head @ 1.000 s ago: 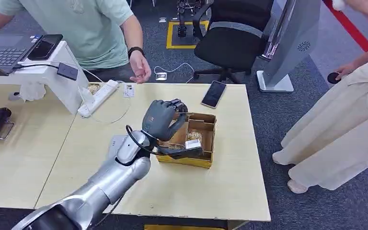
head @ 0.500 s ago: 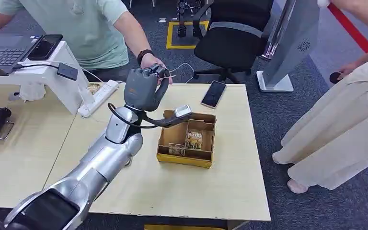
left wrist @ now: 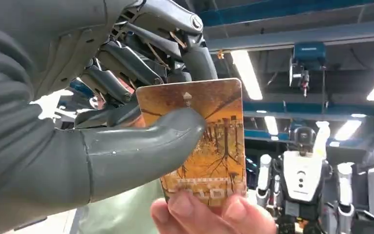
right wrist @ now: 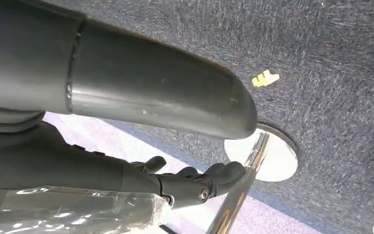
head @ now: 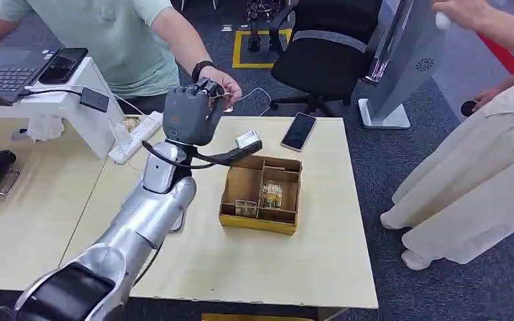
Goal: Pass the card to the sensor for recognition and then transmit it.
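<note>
A: Where is the card?

B: I see the orange printed key card (left wrist: 202, 146) pinched in my grey left hand (head: 189, 115), thumb (left wrist: 141, 146) across its face, dark fingers (left wrist: 126, 63) behind it; a person's hand (head: 224, 83) in the green shirt meets it at the far edge of the pale wooden table (head: 321, 247), their fingertips (left wrist: 209, 212) on the card's free end (both hold it at once).

A: And the right?

B: The dark right hand (right wrist: 195, 183) hangs over grey carpet, fingers open with nothing visible in them; I cannot tell more. The yellow cardboard divided box (head: 262, 194) sits near mid-table; a black phone (head: 298, 130) lies beyond it.
</note>
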